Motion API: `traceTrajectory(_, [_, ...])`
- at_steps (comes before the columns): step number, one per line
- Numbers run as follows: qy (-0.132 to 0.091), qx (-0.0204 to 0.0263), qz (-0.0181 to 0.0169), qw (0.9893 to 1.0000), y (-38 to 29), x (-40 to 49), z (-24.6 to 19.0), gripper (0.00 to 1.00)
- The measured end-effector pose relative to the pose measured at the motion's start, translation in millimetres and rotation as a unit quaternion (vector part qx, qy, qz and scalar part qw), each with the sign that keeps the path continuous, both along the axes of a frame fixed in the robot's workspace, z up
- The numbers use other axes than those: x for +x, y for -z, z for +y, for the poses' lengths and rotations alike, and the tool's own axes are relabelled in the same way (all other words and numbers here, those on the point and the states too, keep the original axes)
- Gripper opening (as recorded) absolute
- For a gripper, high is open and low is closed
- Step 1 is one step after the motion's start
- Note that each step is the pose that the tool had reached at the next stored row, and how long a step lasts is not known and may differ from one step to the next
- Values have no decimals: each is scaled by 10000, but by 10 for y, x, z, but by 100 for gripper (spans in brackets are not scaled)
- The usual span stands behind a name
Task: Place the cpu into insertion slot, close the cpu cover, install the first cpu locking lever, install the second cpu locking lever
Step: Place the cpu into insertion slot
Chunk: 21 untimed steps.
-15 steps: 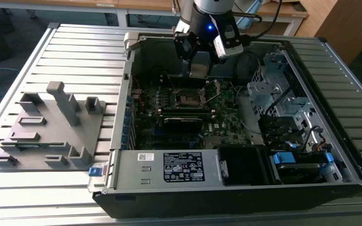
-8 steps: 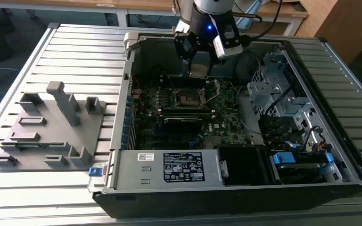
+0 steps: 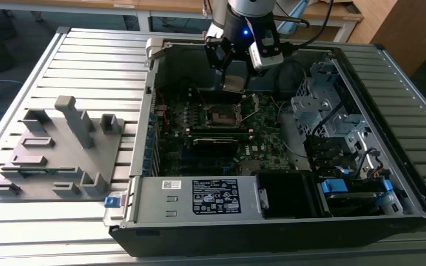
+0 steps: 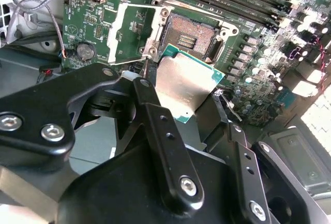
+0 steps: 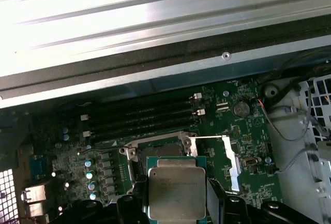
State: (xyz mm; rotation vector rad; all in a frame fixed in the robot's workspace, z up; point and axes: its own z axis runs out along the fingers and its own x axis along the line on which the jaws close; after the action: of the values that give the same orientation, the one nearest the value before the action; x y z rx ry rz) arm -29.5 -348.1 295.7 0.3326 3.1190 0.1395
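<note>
**CPU pinched, socket open**

I see my gripper (image 3: 233,82) at the upper centre of the exterior view, its fingers pressed on two edges of the cpu (image 4: 187,79). The chip hangs tilted near the insertion slot (image 4: 191,35), not seated in it (silvery top up). The cpu cover (image 4: 129,30) lies flipped open beside the slot.

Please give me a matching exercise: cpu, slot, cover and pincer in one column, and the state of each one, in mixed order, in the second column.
Column one:
1. cpu
2. slot
3. cover
4. pincer

Column two:
a. swung open beside the slot
b. shut on the cpu
c. empty and uncovered
d. gripped, not seated

Pairs: 1-d, 2-c, 3-a, 4-b.
</note>
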Motion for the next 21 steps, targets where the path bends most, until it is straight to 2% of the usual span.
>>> traceTrajectory(3, [43, -1, 0, 10000, 0, 0, 0, 54])
traceTrajectory(5, [178, -1, 0, 9998, 2, 0, 0, 54])
traceTrajectory(8, [431, -1, 0, 9991, 6, 0, 0, 54])
traceTrajectory(14, [449, 0, 0, 9990, 6, 0, 0, 54])
traceTrajectory(16, [560, 0, 0, 9984, 8, 0, 0, 54])
traceTrajectory(18, [727, 0, 0, 9974, 10, 0, 0, 54])
traceTrajectory(21, [761, 0, 0, 9971, 10, 0, 0, 54])
